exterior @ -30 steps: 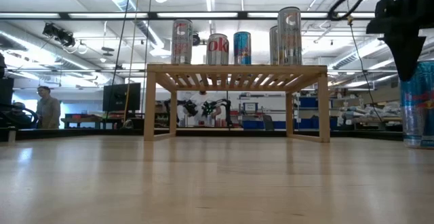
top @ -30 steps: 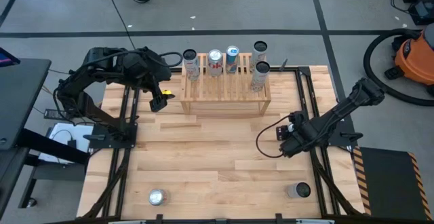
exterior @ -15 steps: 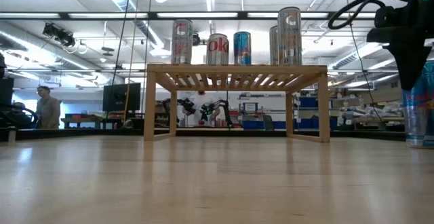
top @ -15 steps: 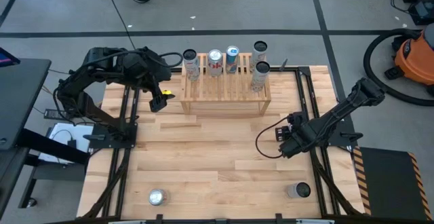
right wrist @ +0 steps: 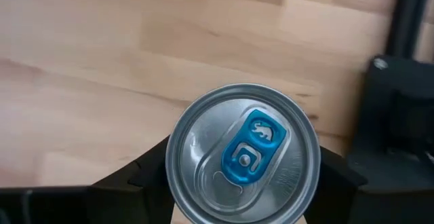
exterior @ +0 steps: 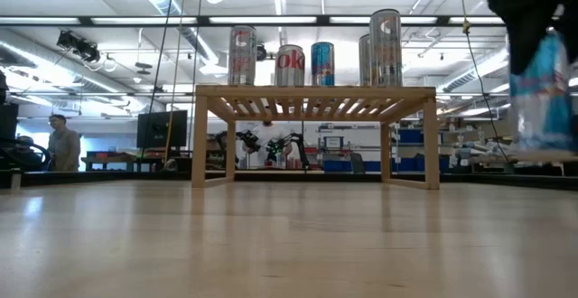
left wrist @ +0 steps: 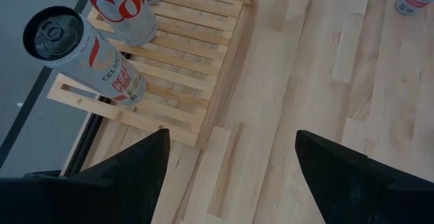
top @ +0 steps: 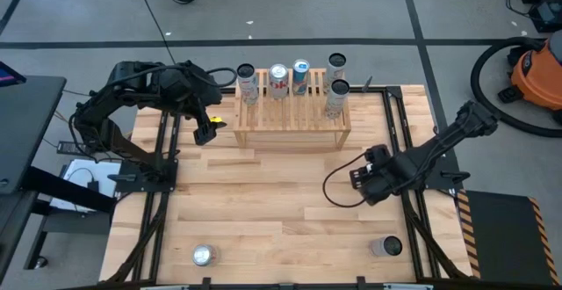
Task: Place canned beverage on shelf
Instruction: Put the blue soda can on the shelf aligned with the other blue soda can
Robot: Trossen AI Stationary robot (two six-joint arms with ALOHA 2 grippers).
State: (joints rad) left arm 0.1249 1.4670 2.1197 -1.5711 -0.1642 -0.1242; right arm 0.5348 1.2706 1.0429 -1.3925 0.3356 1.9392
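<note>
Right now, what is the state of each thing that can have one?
Right gripper: jaws shut on blue can, lifted clear of the table.
Left gripper: jaws open, empty, beside the shelf.
Five shelf cans: upright.
Two front cans: upright on table.

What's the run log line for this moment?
right gripper: shut on blue can, lifted off table | left gripper: open, waiting beside shelf | shelf: five cans on top
</note>
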